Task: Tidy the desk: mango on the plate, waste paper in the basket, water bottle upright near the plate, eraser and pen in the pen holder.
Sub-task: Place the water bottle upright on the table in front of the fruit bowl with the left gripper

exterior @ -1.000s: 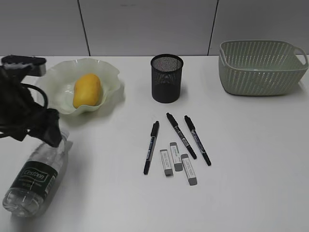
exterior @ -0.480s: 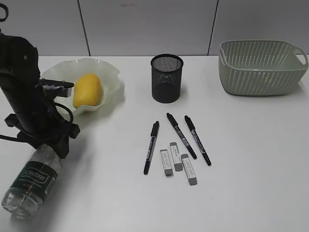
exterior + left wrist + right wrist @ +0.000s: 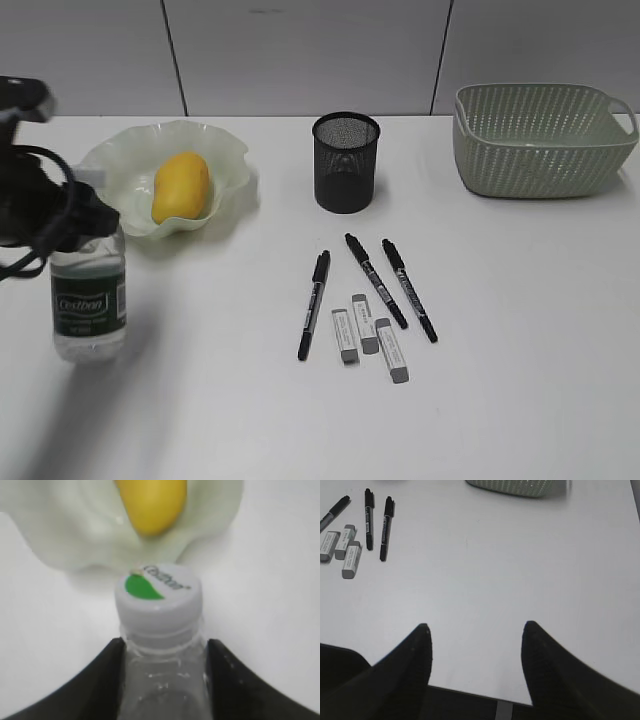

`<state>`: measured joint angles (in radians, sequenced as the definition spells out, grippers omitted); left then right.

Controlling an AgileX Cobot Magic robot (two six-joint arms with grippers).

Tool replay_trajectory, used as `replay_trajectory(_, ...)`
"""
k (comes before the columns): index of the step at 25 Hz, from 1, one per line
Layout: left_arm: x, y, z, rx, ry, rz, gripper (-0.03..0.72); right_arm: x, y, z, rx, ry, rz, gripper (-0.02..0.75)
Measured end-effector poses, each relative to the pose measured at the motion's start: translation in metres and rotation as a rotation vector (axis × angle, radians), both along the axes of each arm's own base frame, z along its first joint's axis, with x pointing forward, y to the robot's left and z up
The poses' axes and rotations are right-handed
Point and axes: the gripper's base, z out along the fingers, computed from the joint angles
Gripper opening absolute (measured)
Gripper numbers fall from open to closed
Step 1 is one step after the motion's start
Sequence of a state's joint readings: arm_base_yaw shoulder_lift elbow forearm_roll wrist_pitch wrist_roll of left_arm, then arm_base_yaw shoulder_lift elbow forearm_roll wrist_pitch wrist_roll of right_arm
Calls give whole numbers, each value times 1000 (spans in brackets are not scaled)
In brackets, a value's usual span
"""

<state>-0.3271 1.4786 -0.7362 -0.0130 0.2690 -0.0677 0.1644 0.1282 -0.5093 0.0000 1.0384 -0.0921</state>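
Exterior view is showing, at left, the left hand (image 3: 80, 225) gripping the upright water bottle (image 3: 89, 300) on the worktop (image 3: 520, 330), just beside the plate (image 3: 225, 165) cradling the mango (image 3: 180, 186). Right hand (image 3: 475, 632) is hanging open.

White desk (image 3: 520, 330) with plate (image 3: 225, 150), bottle (image 3: 88, 305), holder (image 3: 346, 162), basket (image 3: 540, 140), pens (image 3: 314, 304), erasers (image 3: 343, 335)
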Motion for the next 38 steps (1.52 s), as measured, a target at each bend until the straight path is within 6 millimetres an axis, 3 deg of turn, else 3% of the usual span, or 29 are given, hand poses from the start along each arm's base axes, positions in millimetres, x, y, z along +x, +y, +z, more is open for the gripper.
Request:
replay_trajectory(3,-38,15,11,-110,-410,-16,361,0,0,0,0,0,0,456)
replay_trajectory(5,-52,22,1,-123,-503,-22,361,0,0,0,0,0,0,456)
replay_trajectory(7,-58,26,-12,-111,-484,-21,361,0,0,0,0,0,0,456)
replay_trajectory(11,-51,21,-31,-99,-494,-70,361,0,0,0,0,0,0,456)
replay_trajectory(19,-30,9,-59,-158,-688,-130,361,0,0,0,0,0,0,456)
replay_trajectory(28,-40,9,-64,-186,-718,-161,361,0,0,0,0,0,0,456)
replay_trajectory(34,-49,10,-67,-192,-712,-170,491,0,0,0,0,0,0,456)
replay_trajectory(38,-50,10,-67,-187,-701,-174,512,0,0,0,0,0,0,456)
